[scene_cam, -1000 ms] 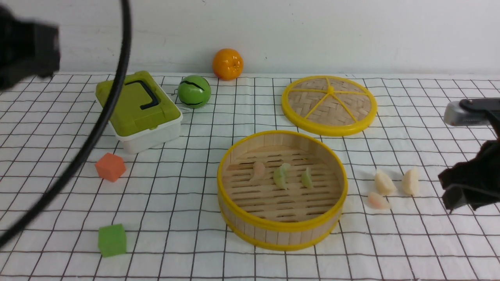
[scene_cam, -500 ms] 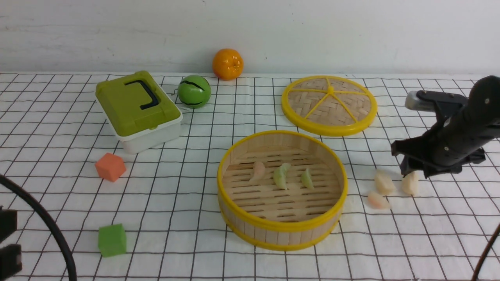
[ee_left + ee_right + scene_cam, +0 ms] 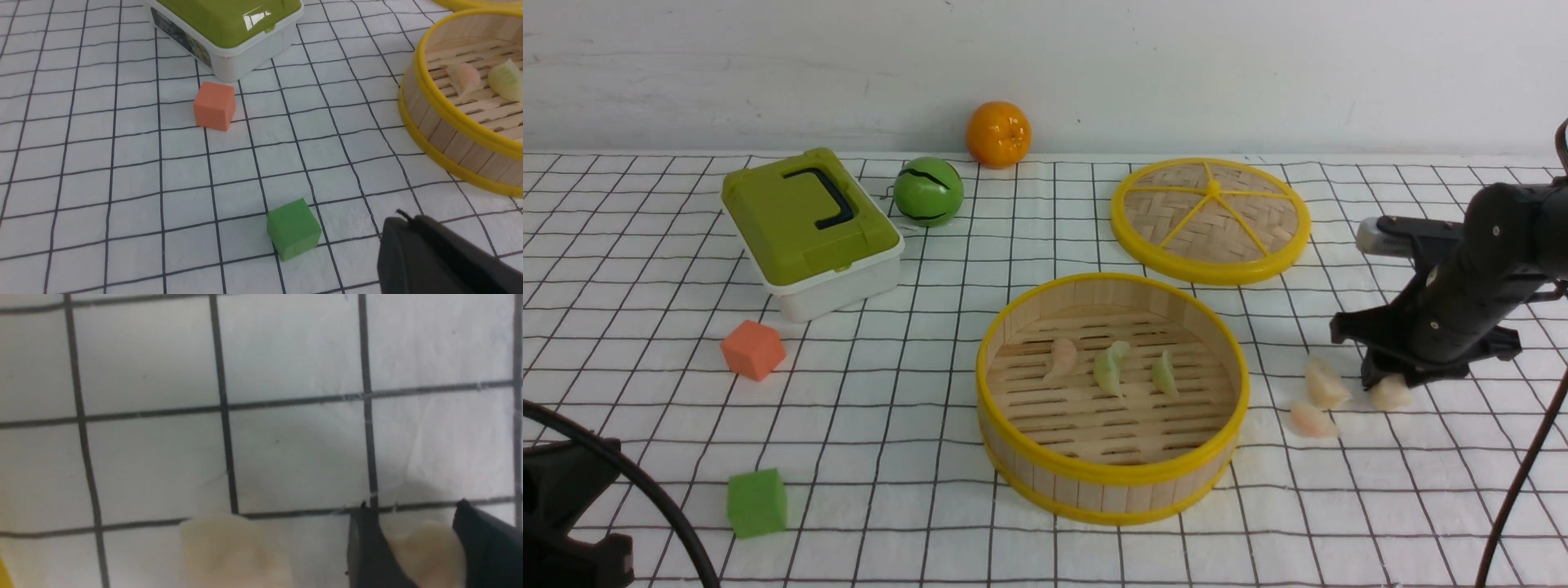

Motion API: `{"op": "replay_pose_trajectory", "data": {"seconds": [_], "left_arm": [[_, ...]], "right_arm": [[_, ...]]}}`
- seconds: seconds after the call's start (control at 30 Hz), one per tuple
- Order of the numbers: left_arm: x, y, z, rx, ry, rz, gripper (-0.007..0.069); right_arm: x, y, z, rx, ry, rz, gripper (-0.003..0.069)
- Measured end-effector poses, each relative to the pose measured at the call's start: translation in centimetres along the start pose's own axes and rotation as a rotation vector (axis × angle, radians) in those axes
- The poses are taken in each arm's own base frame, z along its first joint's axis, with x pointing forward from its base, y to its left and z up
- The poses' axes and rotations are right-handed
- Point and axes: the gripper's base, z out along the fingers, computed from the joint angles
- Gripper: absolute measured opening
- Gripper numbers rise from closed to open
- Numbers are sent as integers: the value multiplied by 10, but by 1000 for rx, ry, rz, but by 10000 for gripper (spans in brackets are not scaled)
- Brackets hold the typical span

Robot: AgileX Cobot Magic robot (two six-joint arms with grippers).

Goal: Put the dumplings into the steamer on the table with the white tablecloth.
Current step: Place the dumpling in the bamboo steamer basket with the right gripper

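The steamer (image 3: pixel 1111 478) stands mid-table on the white tablecloth (image 3: pixel 915 408). Inside it lie one pinkish dumpling (image 3: pixel 1062 357) and two pale green dumplings (image 3: pixel 1109 367). Right of it, on the cloth, are a cream dumpling (image 3: pixel 1325 382), a pinkish one (image 3: pixel 1312 420) and another cream dumpling (image 3: pixel 1390 394). My right gripper (image 3: pixel 1392 384) is down on that last one. In the right wrist view its fingers (image 3: pixel 367 547) press both sides of this dumpling (image 3: pixel 425 551), which still rests on the cloth. My left gripper (image 3: pixel 402 216) is shut and empty, high above the near left corner, well away from the steamer (image 3: pixel 445 122).
A flat woven yellow-rimmed lid (image 3: pixel 1210 219) lies behind the steamer. A green-lidded box (image 3: pixel 809 229), a green ball (image 3: pixel 929 192) and an orange (image 3: pixel 999 134) sit at the back left. An orange cube (image 3: pixel 753 349) and a green cube (image 3: pixel 757 502) lie at the front left.
My right arm came in from the right and dropped onto the rightmost cream dumpling, its jaws narrowing around it. My left arm withdrew from the upper left to the lower left corner.
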Motion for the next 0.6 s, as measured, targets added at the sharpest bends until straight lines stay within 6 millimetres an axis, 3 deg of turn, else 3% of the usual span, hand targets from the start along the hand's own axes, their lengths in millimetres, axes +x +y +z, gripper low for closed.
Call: {"op": "replay_pose_trajectory", "data": {"seconds": [0.07, 0.1, 0.23, 0.3, 0.33, 0.4, 0.5, 0.57, 0.6], "left_arm": [[0, 0, 0, 1, -3, 0, -13], [-1, 0, 0, 2, -6, 2, -13], [-1, 0, 0, 2, -7, 1, -13], [-1, 0, 0, 3, -9, 1, -13], [-1, 0, 0, 3, -9, 1, -13], [-1, 0, 0, 3, -9, -2, -13], [-1, 0, 0, 4, -9, -4, -13], [-1, 0, 0, 4, -9, -5, -13], [-1, 0, 0, 4, -9, -5, -13]], "right_arm": [[-1, 1, -11, -2, -6, -1, 260], [-4, 4, -33, -19, -37, 5, 259], [-4, 17, -70, -65, -93, -9, 259], [4, 48, -97, -146, -121, -80, 258], [6, 54, -100, -158, -124, -96, 258], [22, 94, -109, -257, -114, -162, 258], [51, 155, -104, -388, -95, -263, 258], [59, 173, -96, -419, -99, -277, 258], [72, 197, -84, -456, -110, -298, 258]]}}
